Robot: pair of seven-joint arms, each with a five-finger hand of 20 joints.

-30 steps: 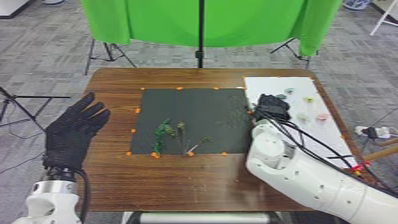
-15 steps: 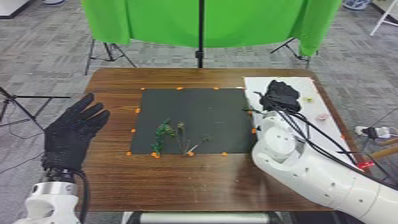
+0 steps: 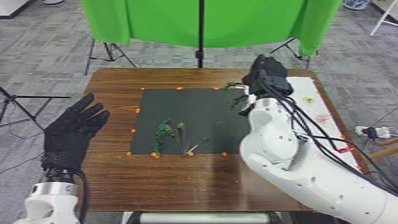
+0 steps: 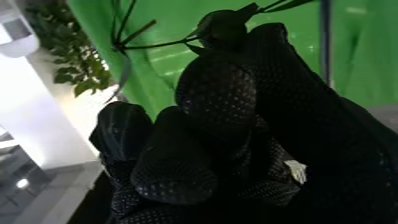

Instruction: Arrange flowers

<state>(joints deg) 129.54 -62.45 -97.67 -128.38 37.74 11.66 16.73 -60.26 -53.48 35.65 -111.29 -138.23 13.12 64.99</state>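
In the head view, the right hand (image 3: pixel 272 76) is over the far right part of the desk (image 3: pixel 115 82), its fingers bent and pinching a dark leafy sprig (image 4: pixel 222 31). In the right wrist view, the sprig's thin stems fork out from the fingertips, with narrow leaves along them, against a green cloth (image 3: pixel 147 25) behind. In the head view, the sprig's foliage reaches out beside the hand on its left, over the far right corner of a dark mat (image 3: pixel 191 110).

The left hand (image 3: pixel 69 137) is at the desk's left side, apart from the flowers, its fingers straight and spread from the thumb.

On the near part of the mat lie a green leafy piece (image 3: pixel 161 136), and just right of it some thin stems (image 3: pixel 181 130) with small heads at their far ends. A small green tuft (image 3: pixel 206 139) lies to the right of these. Orange markers (image 3: pixel 179 88) dot the mat's edges. On a white sheet (image 3: pixel 304 86) to the right of the mat are a yellow-green bloom (image 3: pixel 308 100) and a pale pink bloom (image 3: pixel 322 119), the yellow-green one farther from the robot.
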